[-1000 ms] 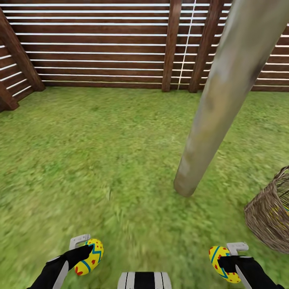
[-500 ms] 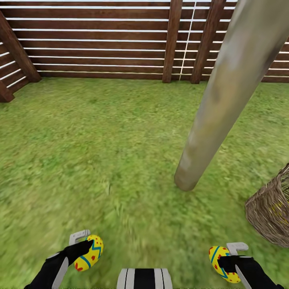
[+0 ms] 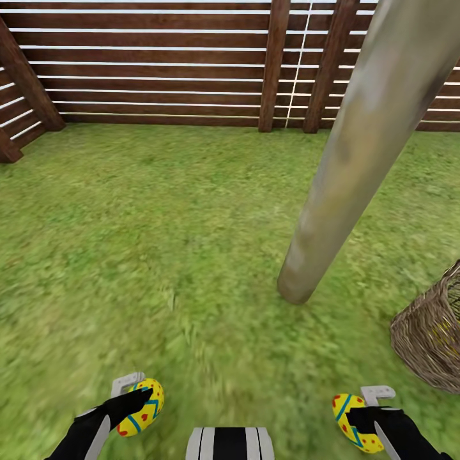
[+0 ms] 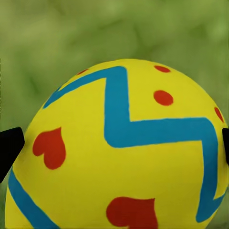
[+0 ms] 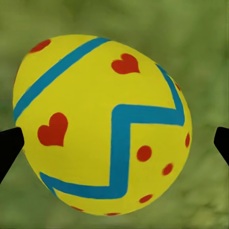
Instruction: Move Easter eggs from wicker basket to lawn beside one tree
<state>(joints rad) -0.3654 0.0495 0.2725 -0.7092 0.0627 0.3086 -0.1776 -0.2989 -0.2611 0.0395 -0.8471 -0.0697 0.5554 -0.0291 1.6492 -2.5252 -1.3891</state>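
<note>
Left gripper (image 3: 142, 397) clamped on egg (image 3: 143, 407); right gripper (image 3: 358, 410) clamped on second egg (image 3: 350, 420). Both eggs held low over lawn (image 3: 160, 255), apart from grass.

Handling estimate: eggs smooth, rounded, rigid, probably light; curved shell likely slippery under pads. Best hold across widest girth, as wrist views suggest.

Both arms low, forearms angled inward.

Tree trunk (image 3: 358, 147) ahead, right of centre; wicker basket (image 3: 431, 338) near its base, further right. Yellow glimpsed through weave, possibly third egg; cannot confirm.
</note>
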